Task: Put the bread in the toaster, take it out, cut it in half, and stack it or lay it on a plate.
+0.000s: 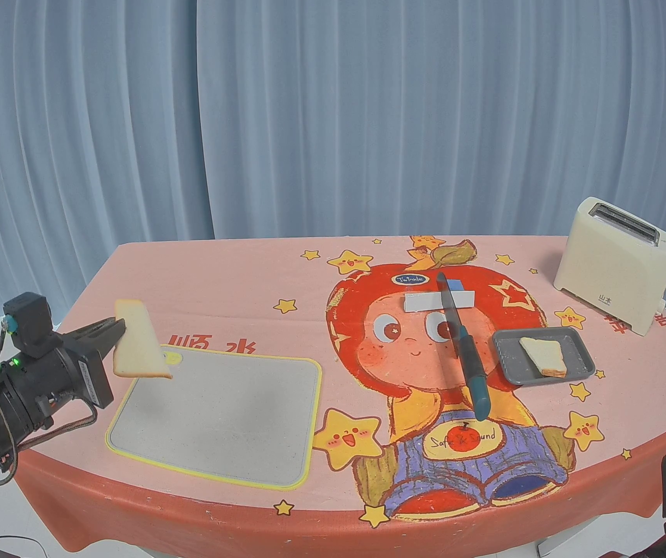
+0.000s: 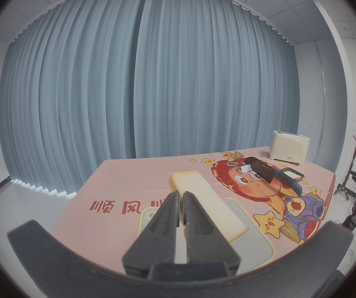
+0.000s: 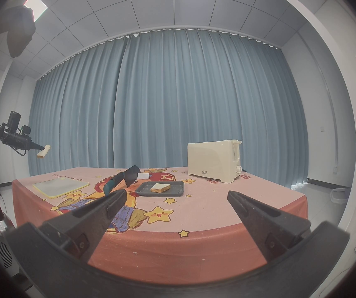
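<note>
My left gripper [image 1: 118, 333] [image 2: 181, 199] is shut on a pale slice of bread [image 1: 141, 340] [image 2: 210, 203], held in the air over the far left corner of the grey cutting board [image 1: 217, 416] [image 2: 252, 245]. The same slice of bread [image 3: 43, 151] is seen small and far off in the right wrist view. A half slice of toast [image 1: 544, 355] [image 3: 160, 187] lies on the dark tray [image 1: 577, 350] [image 3: 176, 191]. The cream toaster [image 1: 617, 265] [image 2: 288, 147] [image 3: 214, 160] stands at the far right, its slots bare. My right gripper [image 3: 178, 220] is open, low beside the table's near right edge.
A knife with a teal handle [image 1: 463, 348] [image 2: 275, 174] [image 3: 119, 180] lies on a white rest [image 1: 438, 301] in the middle of the cartoon tablecloth. Blue curtains hang behind the table. A coat stand [image 2: 354, 145] is off to the right.
</note>
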Motion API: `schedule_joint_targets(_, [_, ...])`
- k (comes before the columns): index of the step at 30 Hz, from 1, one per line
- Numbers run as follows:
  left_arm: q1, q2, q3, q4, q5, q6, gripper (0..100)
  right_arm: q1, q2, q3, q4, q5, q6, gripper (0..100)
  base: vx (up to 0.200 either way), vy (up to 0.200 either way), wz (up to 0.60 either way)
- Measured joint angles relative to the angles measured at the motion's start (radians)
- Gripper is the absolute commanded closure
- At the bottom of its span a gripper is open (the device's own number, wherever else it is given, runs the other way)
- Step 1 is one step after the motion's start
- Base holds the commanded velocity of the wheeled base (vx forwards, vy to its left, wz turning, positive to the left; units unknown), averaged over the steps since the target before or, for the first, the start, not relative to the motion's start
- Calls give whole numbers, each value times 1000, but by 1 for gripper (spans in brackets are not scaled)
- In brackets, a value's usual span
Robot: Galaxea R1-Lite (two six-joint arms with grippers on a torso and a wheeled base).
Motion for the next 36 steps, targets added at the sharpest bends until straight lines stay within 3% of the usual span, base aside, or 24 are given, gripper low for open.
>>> schedule_joint_targets(10, [1, 6, 41, -57, -12, -1, 100, 0, 0, 0, 0, -1, 0, 0, 0, 0, 0])
schedule_joint_targets(36, [-4, -2, 74, -50, -12, 4, 100, 0, 0, 0, 0, -1, 0, 0, 0, 0, 0])
